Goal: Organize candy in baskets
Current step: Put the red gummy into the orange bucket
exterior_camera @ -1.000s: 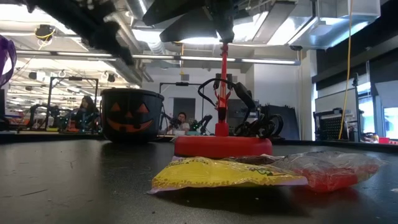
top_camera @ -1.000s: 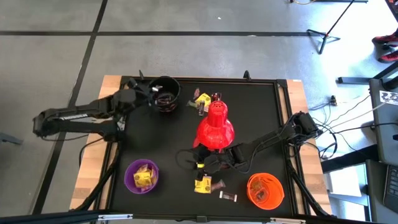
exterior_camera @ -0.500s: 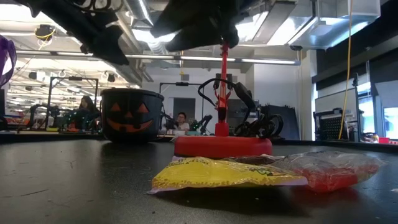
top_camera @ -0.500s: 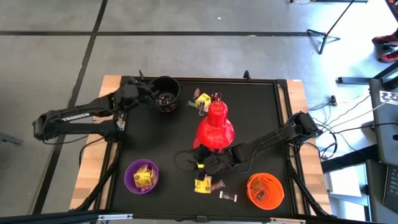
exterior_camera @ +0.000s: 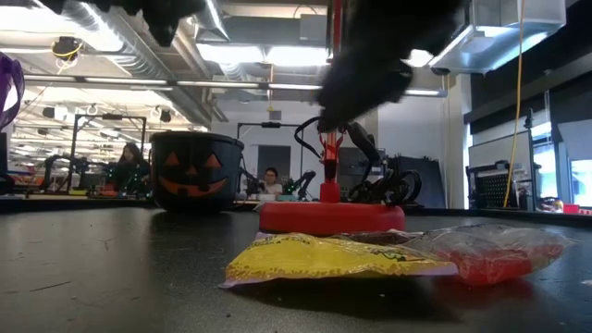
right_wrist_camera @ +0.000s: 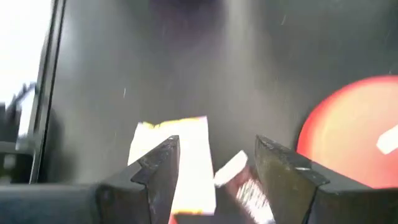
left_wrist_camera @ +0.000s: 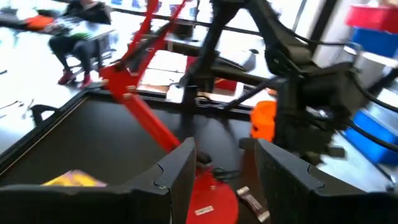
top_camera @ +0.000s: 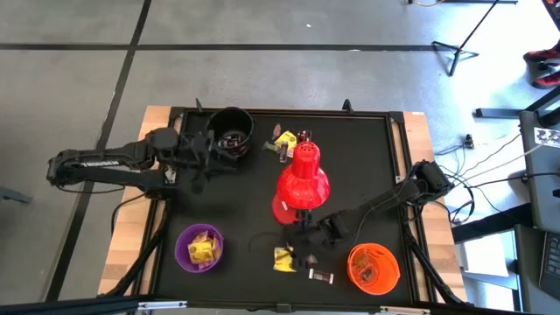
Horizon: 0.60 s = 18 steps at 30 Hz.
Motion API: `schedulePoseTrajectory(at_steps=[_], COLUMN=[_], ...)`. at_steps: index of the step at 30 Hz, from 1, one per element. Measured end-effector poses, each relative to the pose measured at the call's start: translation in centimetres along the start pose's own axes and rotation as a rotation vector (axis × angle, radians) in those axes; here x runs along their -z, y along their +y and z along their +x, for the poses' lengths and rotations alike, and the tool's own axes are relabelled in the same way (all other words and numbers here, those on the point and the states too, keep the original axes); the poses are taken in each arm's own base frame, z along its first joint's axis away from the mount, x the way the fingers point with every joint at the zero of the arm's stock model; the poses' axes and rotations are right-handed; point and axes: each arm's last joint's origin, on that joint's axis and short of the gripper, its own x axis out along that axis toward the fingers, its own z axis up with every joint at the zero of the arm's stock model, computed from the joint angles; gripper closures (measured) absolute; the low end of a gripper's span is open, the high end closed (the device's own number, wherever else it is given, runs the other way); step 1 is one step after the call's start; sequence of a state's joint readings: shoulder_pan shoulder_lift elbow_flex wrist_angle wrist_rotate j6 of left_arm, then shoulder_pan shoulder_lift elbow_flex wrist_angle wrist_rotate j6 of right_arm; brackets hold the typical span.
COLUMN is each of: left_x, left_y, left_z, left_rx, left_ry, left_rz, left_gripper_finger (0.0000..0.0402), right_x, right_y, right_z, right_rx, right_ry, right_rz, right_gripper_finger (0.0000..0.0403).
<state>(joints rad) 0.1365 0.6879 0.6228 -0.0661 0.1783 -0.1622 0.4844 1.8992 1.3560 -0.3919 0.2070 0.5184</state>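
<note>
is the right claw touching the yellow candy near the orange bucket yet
Apart. The right wrist view shows the right claw open, the yellow candy lying on the table beyond its fingers, with dark mat visible around it. The high view alone is too cluttered there to tell.

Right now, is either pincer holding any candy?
No. The left pincer is open and empty; the right pincer is open above a yellow candy, not gripping it.

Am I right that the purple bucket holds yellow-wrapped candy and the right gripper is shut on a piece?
Not quite. The purple bucket does hold yellow candy, but the right wrist view shows the right gripper open, its fingers apart above a yellow wrapper, holding nothing.
</note>
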Motion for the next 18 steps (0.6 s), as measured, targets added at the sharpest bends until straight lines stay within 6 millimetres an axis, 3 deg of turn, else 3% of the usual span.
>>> schedulePoseTrajectory(at_steps=[5,10,18], left_x=[-0.2,-0.2,-0.2], left_y=[-1.0,-1.1,-1.1], left_z=[0.1,0.1,0.1], left_rx=[0.059,0.065,0.058], left_ry=[-0.031,-0.026,-0.025], left_rz=[0.051,0.052,0.054], left_gripper_finger=[0.0246,0.0246,0.0246], right_x=[1.7,2.2,2.9], right_y=[1.0,1.5,0.7], right_z=[-0.4,-0.6,0.0], right_rx=[0.034,0.066,0.115], right_ry=[0.086,0.076,0.078], right_rz=[0.000,-0.001,-0.005], right_gripper_finger=[0.0198,0.0198,0.0198])
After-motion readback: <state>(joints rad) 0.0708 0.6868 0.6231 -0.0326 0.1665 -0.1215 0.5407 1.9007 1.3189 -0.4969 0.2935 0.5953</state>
